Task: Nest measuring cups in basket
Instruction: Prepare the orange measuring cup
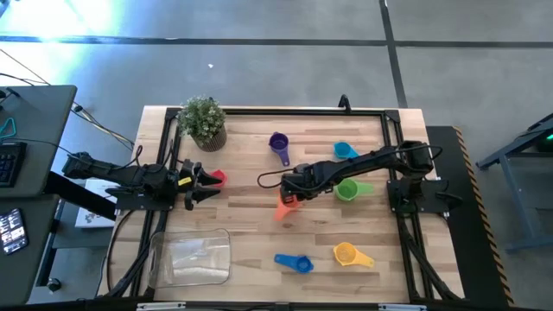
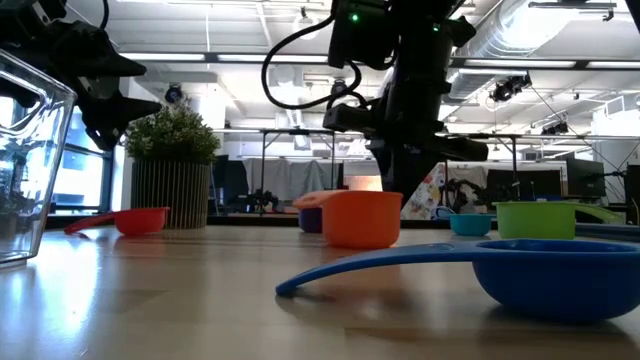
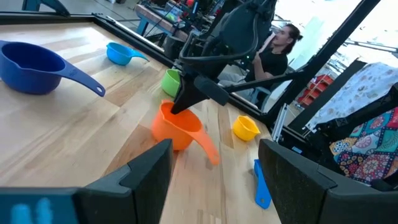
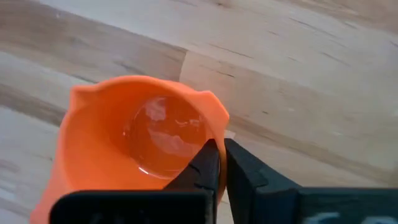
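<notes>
- The right end effector is covering part of the orange cup, its fingers pinching together on the rim, as far as I can make out.
- The cup is sitting mid-desk, handle sticking out.
- The left end effector, fingers spread apart, is hovering by the red cup.
- The basket is lying well apart, at the desk's near-left corner.

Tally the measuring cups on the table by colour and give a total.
Purple cup: 1
Light blue cup: 1
Green cup: 1
Orange cup: 1
Red cup: 1
Blue cup: 1
Yellow cup: 1
Total: 7
</notes>
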Action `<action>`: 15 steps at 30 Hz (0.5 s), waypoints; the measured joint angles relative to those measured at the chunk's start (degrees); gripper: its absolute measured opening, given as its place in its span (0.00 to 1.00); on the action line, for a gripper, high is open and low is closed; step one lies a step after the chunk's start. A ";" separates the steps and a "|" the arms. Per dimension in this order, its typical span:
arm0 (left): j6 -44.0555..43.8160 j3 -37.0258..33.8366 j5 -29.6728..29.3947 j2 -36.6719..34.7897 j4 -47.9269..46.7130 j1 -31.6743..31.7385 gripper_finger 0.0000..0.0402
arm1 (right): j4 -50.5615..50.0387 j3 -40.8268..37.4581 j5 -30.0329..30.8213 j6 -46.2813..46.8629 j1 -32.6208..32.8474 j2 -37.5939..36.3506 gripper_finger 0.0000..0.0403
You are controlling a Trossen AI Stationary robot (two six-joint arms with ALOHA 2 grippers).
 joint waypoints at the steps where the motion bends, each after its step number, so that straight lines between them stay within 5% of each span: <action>1: 0.00 0.00 0.00 0.00 0.00 -0.02 0.57 | -0.05 0.00 -0.01 -0.68 -0.02 0.00 0.02; 15: -0.13 0.00 0.01 0.00 0.00 -0.01 0.57 | -2.29 3.20 -1.69 -28.34 -4.05 -0.04 0.01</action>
